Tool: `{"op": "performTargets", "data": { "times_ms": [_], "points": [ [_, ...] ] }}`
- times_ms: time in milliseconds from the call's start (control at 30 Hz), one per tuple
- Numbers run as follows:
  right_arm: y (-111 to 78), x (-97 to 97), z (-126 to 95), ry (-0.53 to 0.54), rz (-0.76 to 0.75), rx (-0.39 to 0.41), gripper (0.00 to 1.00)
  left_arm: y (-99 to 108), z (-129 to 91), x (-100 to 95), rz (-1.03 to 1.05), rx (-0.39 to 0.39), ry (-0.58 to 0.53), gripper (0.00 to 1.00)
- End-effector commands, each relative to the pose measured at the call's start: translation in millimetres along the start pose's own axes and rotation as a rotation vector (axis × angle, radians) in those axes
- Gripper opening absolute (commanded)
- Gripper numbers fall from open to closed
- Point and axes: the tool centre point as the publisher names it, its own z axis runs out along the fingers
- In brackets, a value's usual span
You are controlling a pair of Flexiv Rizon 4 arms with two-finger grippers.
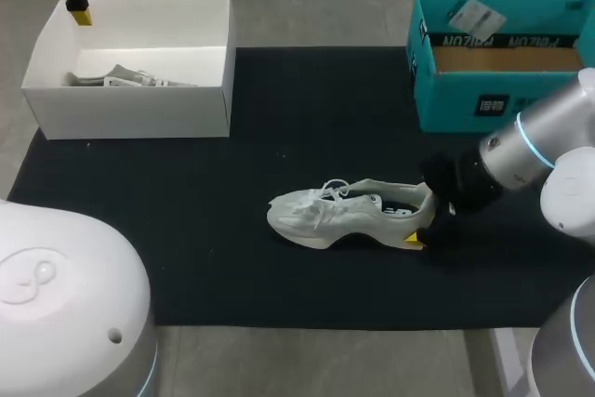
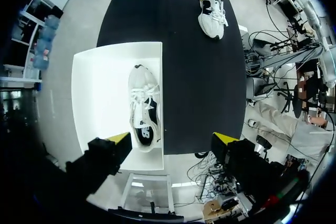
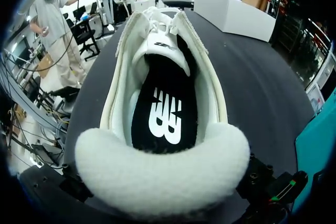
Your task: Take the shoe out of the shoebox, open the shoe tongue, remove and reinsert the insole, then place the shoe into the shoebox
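Observation:
A white shoe stands upright on the black mat, toe to the left. My right gripper is shut on its heel, one yellow tip against the near side of the sole. The right wrist view looks over the fuzzy heel collar into the shoe at the black insole and the tongue; the fingertips are hidden. A second white shoe lies in the white shoebox. My left gripper hangs open high above the box's far left corner, holding nothing.
A teal cardboard box with a brown insert stands at the back right of the mat, close behind my right arm. Bare mat lies between the shoebox and the shoe, and in front of the shoe.

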Motion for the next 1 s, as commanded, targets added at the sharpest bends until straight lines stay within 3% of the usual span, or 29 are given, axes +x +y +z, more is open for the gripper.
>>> {"op": "performTargets", "data": {
  "times_ms": [33, 133, 200, 233, 267, 300, 467, 733, 833, 1000],
  "points": [
    [-0.7, -0.6, 4, -0.003, 0.000, 0.000, 0.00, -6, 1, 1.0, -0.067, -0.027, -0.014, 1.00],
    [-0.7, -0.6, 4, -0.003, 0.000, 0.000, 0.00, -25, -6, 3.5, -0.183, -0.021, -0.049, 1.00],
    [-0.7, -0.6, 4, -0.003, 0.000, 0.000, 0.00, -33, -10, -0.6, -0.365, 0.029, -0.021, 1.00],
    [-0.7, -0.6, 4, -0.003, 0.000, 0.000, 0.00, -40, -9, 0.0, -0.447, -0.012, -0.051, 1.00],
    [-0.7, -0.6, 4, -0.003, 0.000, 0.000, 0.00, -44, -9, -1.4, -0.536, 0.027, -0.017, 1.00],
    [-0.7, -0.6, 4, -0.003, 0.000, 0.000, 0.00, -49, -9, 0.0, -0.559, 0.016, -0.053, 1.00],
    [-0.7, -0.6, 4, -0.003, 0.000, 0.000, 0.00, -54, -4, -3.2, -0.955, 0.034, -0.067, 1.00],
    [-0.7, -0.6, 4, -0.003, 0.000, 0.000, 0.00, -79, 1, 21.3, -1.194, 0.163, -0.065, 1.00],
    [-0.7, -0.6, 4, -0.003, 0.000, 0.000, 0.00, -93, 5, 33.4, -1.167, 0.162, -0.028, 1.00],
    [-0.7, -0.6, 4, -0.003, 0.000, 0.000, 0.00, -93, 5, 33.4, -1.167, 0.162, -0.028, 1.00]
  ]
}}
